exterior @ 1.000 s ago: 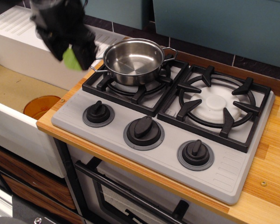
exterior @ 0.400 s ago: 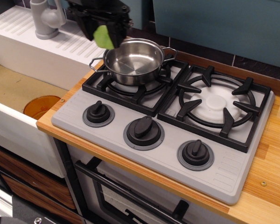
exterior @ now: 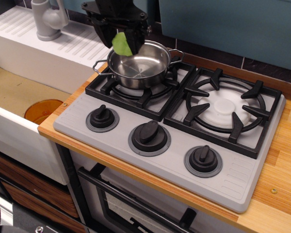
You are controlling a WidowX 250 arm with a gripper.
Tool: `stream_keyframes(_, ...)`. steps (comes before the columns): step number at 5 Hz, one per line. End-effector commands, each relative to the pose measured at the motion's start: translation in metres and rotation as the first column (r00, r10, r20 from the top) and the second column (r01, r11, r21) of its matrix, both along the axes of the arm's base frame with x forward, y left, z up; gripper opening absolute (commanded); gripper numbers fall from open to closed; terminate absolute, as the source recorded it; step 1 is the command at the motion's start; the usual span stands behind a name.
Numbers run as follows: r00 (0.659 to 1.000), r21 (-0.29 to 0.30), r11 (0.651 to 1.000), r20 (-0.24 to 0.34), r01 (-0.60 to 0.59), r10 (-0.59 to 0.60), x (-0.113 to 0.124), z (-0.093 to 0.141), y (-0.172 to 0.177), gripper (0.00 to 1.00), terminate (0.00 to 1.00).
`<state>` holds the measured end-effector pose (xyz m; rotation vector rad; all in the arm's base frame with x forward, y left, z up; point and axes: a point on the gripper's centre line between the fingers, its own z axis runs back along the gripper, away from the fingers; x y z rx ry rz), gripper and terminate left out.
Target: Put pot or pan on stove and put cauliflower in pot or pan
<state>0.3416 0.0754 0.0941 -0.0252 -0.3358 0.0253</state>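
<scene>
Clamped between my claw's (exterior: 122,42) two black fingers, the cauliflower (exterior: 121,43) is hanging over the far-left rim of the pan (exterior: 138,64), toward the far left corner of the counter (exterior: 281,160). I am gripping it across its middle, jaws closed snugly on it, and it is not touching the pan.

Judging by its look, this lime-green lump is going to be light and hard, probably smooth plastic and a little slippery, so a hold across its widest part is serving me best; a pinch at an edge could be letting it squirt out. The pan is looking stiff, shiny and slick; its two small wire loops are the natural places to take it.

Counting from the near edge going back: three black knobs are sitting along the front of the stove (exterior: 233,182), one at the left (exterior: 102,117), one in the middle (exterior: 149,135), one at the right (exterior: 203,158). Behind them two grates are lying side by side, the right one (exterior: 226,108) bare, the left one carrying the single pan. One orange cup (exterior: 42,110) is sitting down in the sink at the left, and one grey faucet (exterior: 48,18) is standing at the far left. One cauliflower, one pan.
</scene>
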Motion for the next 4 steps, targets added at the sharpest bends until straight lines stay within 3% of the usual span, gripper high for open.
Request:
stream_keyframes(1,0.999,0.016,1.0,0.053,0.008,-0.009,0.008,0.026,-0.003,1.0,0.0)
stream_keyframes(3,0.999,0.041,0.999,0.032,-0.006,0.005,0.001,0.038,-0.005,1.0,0.0)
stream_keyframes(4,1.0,0.059,0.998,0.016,-0.014,0.013,0.0,0.048,-0.004,1.0,1.0)
